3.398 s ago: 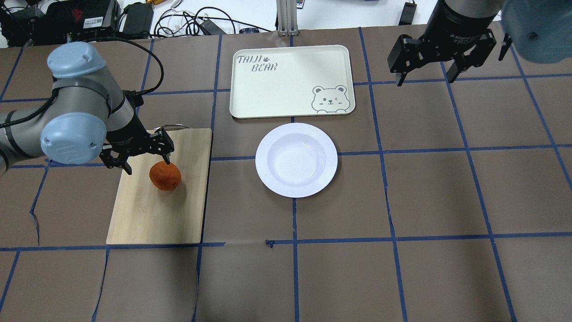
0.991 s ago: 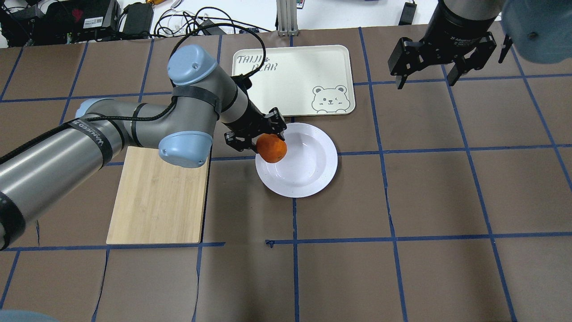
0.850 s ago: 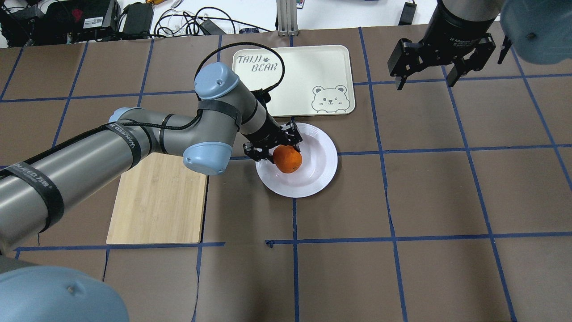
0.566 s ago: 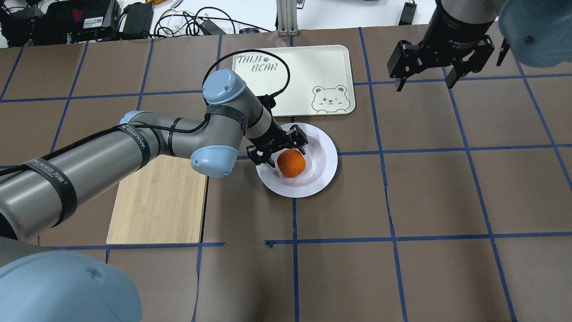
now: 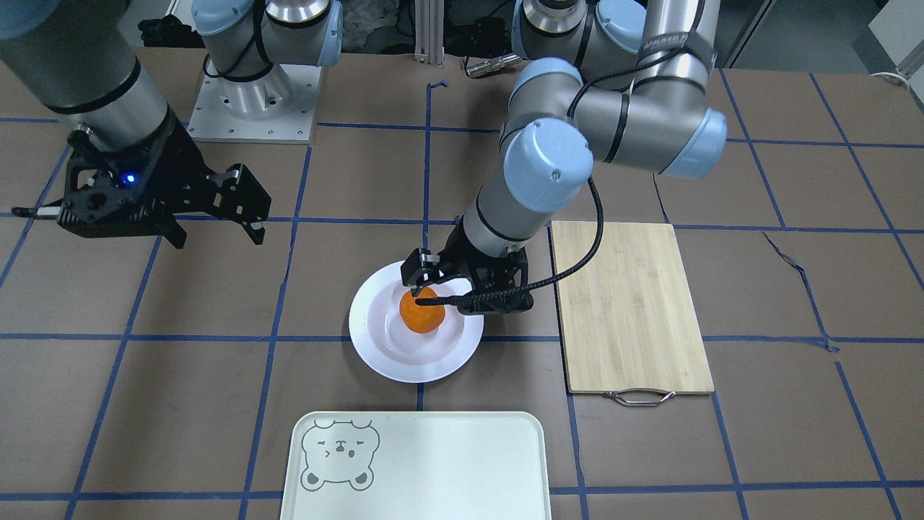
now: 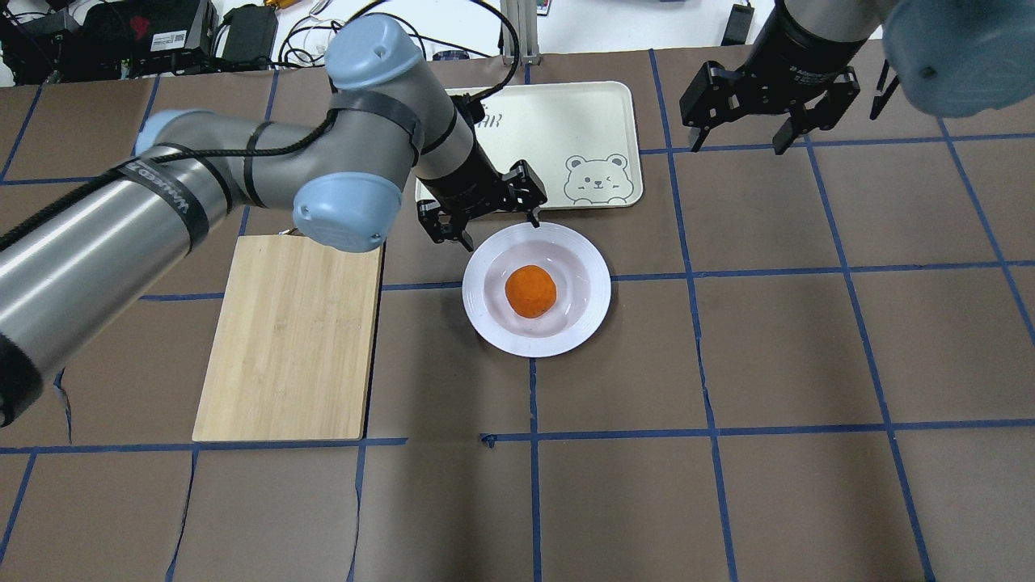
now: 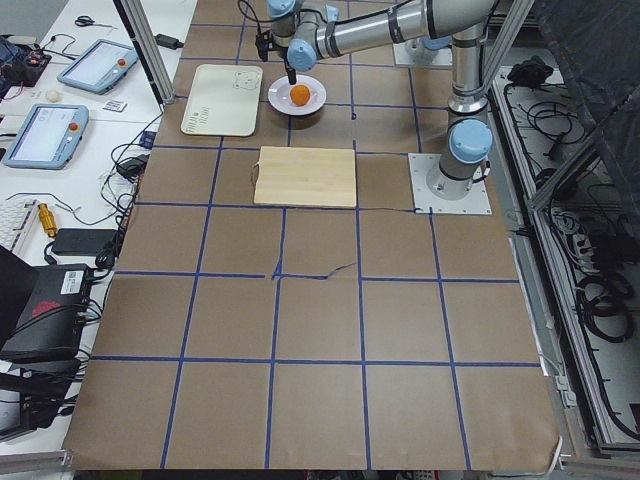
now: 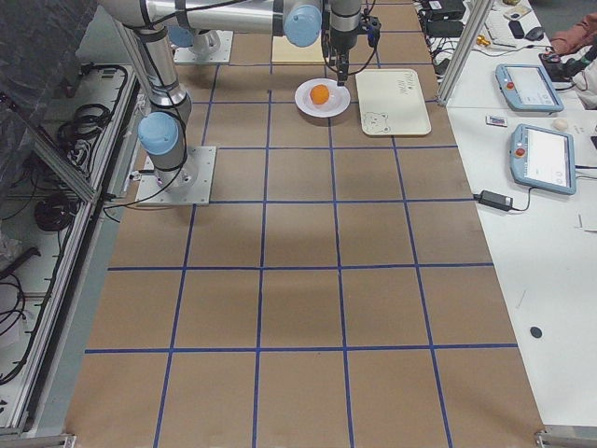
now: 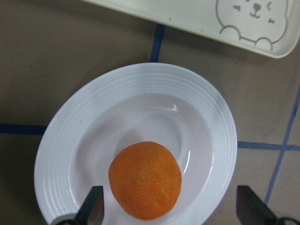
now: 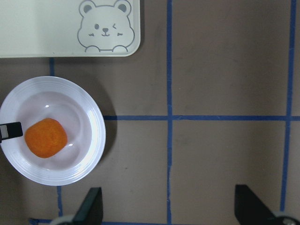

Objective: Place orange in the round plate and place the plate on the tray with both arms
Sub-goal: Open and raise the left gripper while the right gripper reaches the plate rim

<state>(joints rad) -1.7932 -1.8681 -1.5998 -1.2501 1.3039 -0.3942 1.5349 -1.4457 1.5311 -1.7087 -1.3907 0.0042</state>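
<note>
Brown table (image 6: 728,364) surface, ruled with blue tape, stretched wide on the near and right sides of the round plate (image 6: 485,327). To the plate's left, apart from it, lay the bamboo cutting board (image 6: 291,339), where the orange (image 6: 530,291) had sat seconds earlier. The fruit now rested loose in the plate's sunken centre. The left fingers (image 9: 91,208), which had been closed on it a moment before, had let go and risen. They stood spread wide and empty over the plate's far left rim, touching nothing. Just beyond, a narrow strip of table parted the plate's far edge from the tray (image 6: 582,113). Farther right, the right fingers (image 10: 91,208) hung wide open and empty over the table beside the tray, shifted slightly toward it.
</note>
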